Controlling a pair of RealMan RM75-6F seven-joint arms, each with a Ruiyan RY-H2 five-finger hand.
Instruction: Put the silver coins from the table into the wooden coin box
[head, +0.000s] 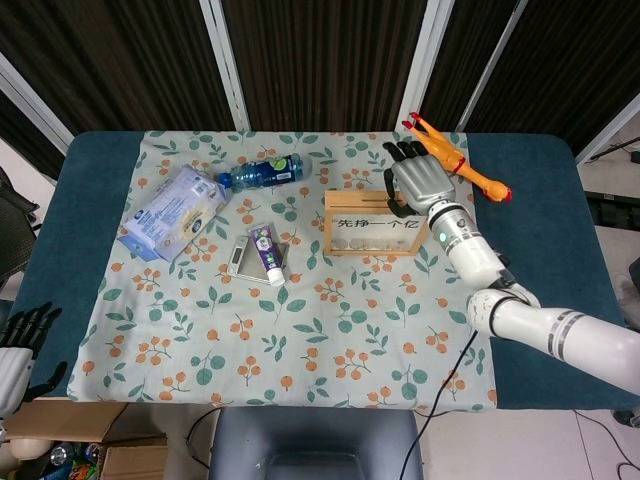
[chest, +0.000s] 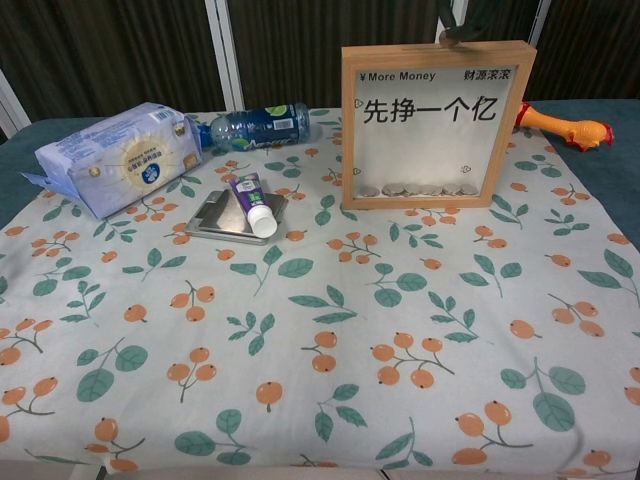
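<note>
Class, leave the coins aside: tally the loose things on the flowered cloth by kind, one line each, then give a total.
Wooden coin box: 1
Plastic bottle: 1
Blue-white packet: 1
Tube: 1
Flat metal device under the tube: 1
Rubber chicken toy: 1
Total: 6

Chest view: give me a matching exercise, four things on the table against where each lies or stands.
Things:
1. coin box
2. bottle
3. tube
4. rubber chicken

Places:
A. on the metal tray
B. lying between the blue pack and the box
C. upright, coins along its bottom
D. behind the box, far right

Pairs: 1-C, 2-B, 3-A, 4-D
</note>
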